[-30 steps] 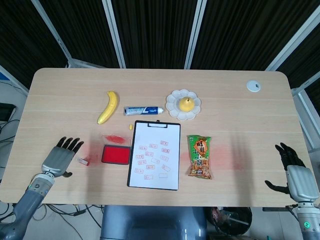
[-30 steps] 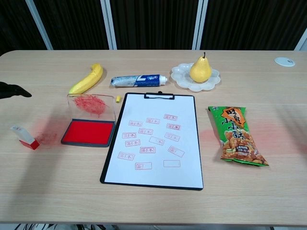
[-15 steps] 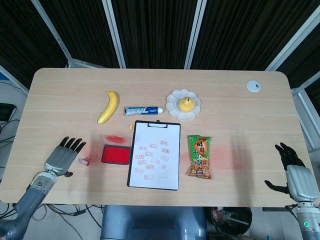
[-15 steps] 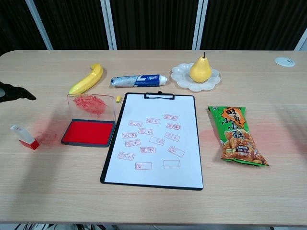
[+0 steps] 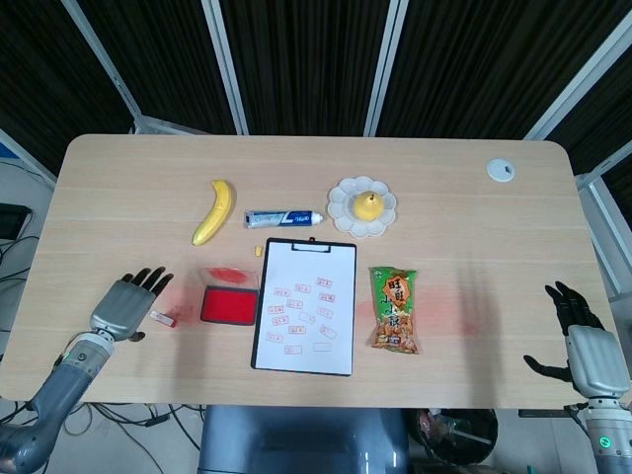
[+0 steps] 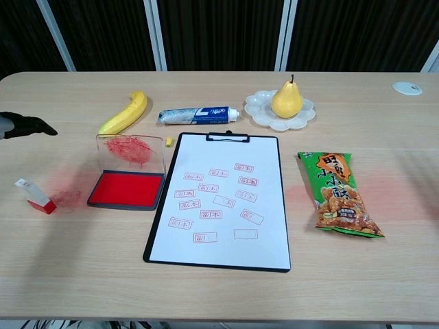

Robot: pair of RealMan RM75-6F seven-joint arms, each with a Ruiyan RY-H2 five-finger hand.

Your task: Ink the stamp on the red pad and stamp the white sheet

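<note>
A small white stamp with a red base [image 6: 34, 196] lies tilted, white end pointing up-left, left of the open red ink pad [image 6: 126, 188]. Left hand [image 5: 126, 300] hovers near it, fingers apart, empty; right hand [image 5: 583, 341] likewise spread, empty.

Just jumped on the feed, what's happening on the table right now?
Nothing is held at the moment. The left hand hovers open beside the stamp, which lies on the table left of the open red ink pad. The right hand is open at the table's far right edge, away from everything. The white sheet on its clipboard already carries a number of red prints.
</note>
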